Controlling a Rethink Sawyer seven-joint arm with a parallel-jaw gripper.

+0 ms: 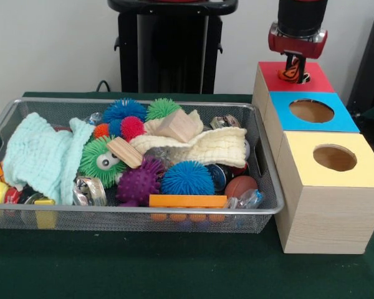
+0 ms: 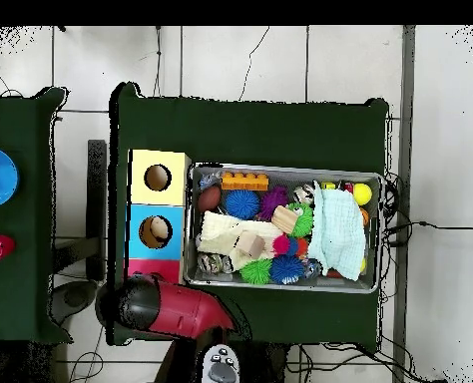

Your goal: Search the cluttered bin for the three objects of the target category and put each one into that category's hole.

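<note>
In the front view, the cluttered bin is seen at the left, a wide wire-mesh basket on the green table, heaped with a pale green cloth, spiky rubber balls in blue, green, purple and red, wooden blocks, a cream cloth, a brown ball and an orange brick. A further toy animal, green and spiky with googly eyes, can be made out among the clutter; any remaining ones are judged to lie buried under the cloths or balls.

To the right, three wooden boxes stand in a row just beside the bin — yellow-topped nearest the camera, blue-topped in the middle, red-topped farthest. The red top's hole is covered by what is held over it and cannot be seen.

Directly above the red top, the gripper is positioned, clenched on the orange tiger-striped toy, which hangs at or just into the opening. The fingers are drawn in narrowly around the toy's upper part.

The toy is judged light, small and somewhat soft or rubbery — unlikely to break, but liable to slip or twist in a narrow pinch. It is best taken across the body's middle, where both pads bear evenly. A small release should be enough for it to drop through.
</note>
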